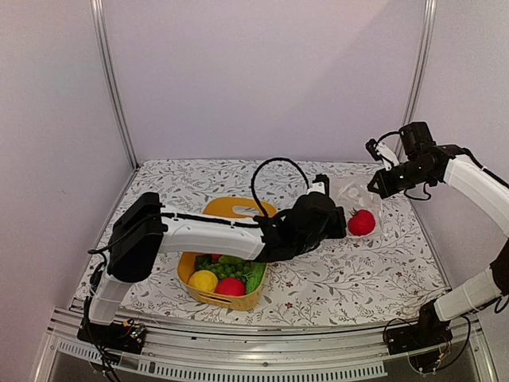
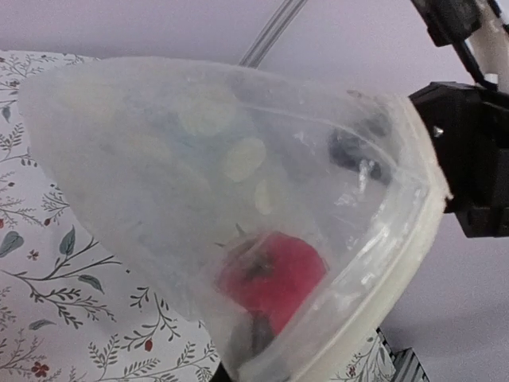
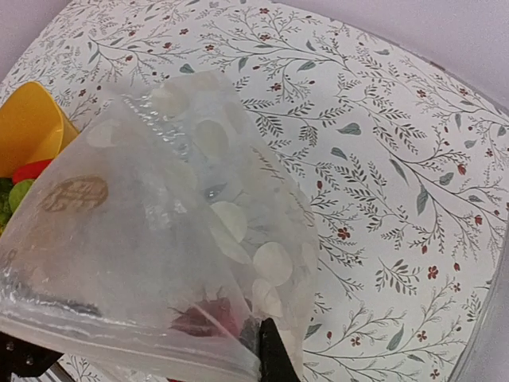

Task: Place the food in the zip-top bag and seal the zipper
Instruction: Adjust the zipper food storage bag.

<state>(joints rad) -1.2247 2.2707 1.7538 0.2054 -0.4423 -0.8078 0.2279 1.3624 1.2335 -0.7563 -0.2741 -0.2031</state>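
Note:
The clear polka-dot zip-top bag (image 1: 355,195) hangs at the right of the table. My right gripper (image 1: 375,185) is shut on its upper mouth edge, and one dark finger (image 3: 270,354) shows under the plastic. My left gripper (image 1: 342,223) reaches into the bag's mouth and looks shut near a red round fruit (image 1: 362,222), which shows through the film in the left wrist view (image 2: 274,274) and the right wrist view (image 3: 208,314). The zipper strip (image 2: 398,263) curves round the open mouth. More food lies in the basket: a yellow fruit (image 1: 203,280), a red fruit (image 1: 231,286) and green grapes (image 1: 223,267).
The yellow plastic basket (image 1: 231,208) stands at the table's middle, under my left arm. It also shows at the left edge of the right wrist view (image 3: 28,127). A floral cloth (image 1: 358,278) covers the table. Metal frame posts stand at the back corners.

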